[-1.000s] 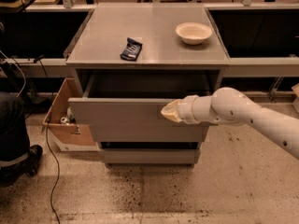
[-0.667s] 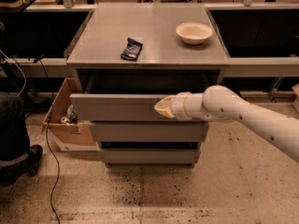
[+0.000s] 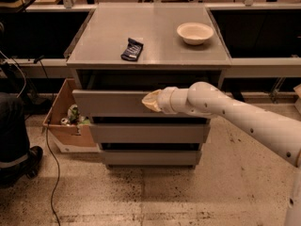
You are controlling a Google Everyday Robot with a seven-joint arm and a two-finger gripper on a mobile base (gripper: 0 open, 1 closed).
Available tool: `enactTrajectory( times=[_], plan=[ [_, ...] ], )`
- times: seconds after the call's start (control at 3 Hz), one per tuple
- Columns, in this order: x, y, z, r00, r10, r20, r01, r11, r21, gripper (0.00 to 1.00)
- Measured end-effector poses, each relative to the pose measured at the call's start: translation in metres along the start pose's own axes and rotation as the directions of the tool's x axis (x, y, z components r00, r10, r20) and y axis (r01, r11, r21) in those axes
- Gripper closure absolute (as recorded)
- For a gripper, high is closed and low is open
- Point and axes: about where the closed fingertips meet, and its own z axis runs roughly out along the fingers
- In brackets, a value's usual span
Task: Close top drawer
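The top drawer [image 3: 110, 102] is a wide grey drawer with a flat front, sticking out a little from the grey cabinet [image 3: 150, 36]; a dark gap shows above its front. My gripper [image 3: 149, 101] is at the end of the white arm that comes in from the right, and its cream tip rests against the middle of the drawer front. Two shorter grey drawer fronts [image 3: 148, 133] sit below it.
On the cabinet top lie a dark snack packet [image 3: 132, 49] and a white bowl [image 3: 194, 32]. A cardboard box [image 3: 66, 121] with rubbish stands on the floor left of the cabinet. A person's leg and shoe [image 3: 16, 149] are at far left, with a cable on the floor.
The gripper has moved left and towards the cabinet against the drawer front. The top drawer has slid inwards and now sticks out much less.
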Motion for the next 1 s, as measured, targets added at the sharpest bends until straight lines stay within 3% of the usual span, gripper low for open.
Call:
enactTrajectory(
  times=[0.33,0.67,1.0],
  plan=[
    [-0.022,-0.002,0.03,0.999,-0.013,0.044,0.013,0.9999,0.001,1.0],
    [-0.022,-0.002,0.03,0.999,-0.013,0.044,0.013,0.9999,0.001,1.0],
    [-0.022,0.007,0.003,0.998,0.014,0.062,-0.013,0.9997,-0.02,1.0]
  ],
)
